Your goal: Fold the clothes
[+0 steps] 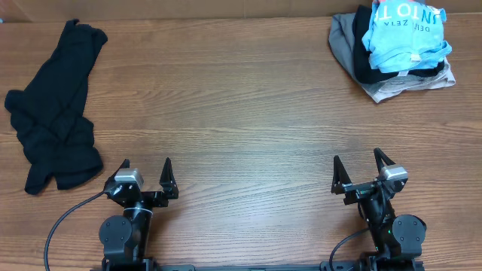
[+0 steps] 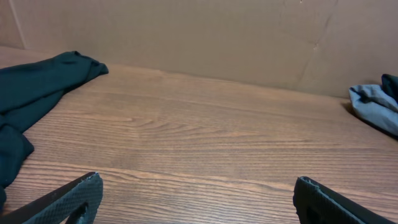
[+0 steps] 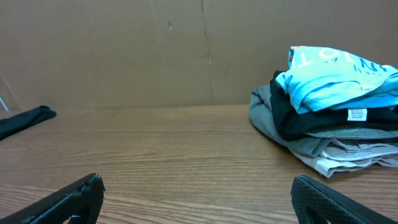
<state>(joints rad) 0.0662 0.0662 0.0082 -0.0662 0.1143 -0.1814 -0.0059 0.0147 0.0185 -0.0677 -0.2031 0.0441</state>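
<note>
I see: light blue T-shirt point(image 1: 407, 34), white lettering; stacked black garment point(image 3: 311, 121) plain; grey garment point(image 3: 264, 115) plain; bottom garment point(image 3: 348, 155) pale beige; loose black garment point(image 1: 56, 120) plain; table point(image 1: 241, 113) brown wood grain; cardboard wall point(image 3: 124, 50) tan.

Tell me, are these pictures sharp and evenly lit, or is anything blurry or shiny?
Overhead: even, soft light and crisp wood grain on the table, but the black garment is so dark it shows little fold detail. Left wrist: the fingers at the bottom edge look soft, and the table carries a pale sheen. Right wrist: the light blue T-shirt is sharp, its white lettering visible.
</note>
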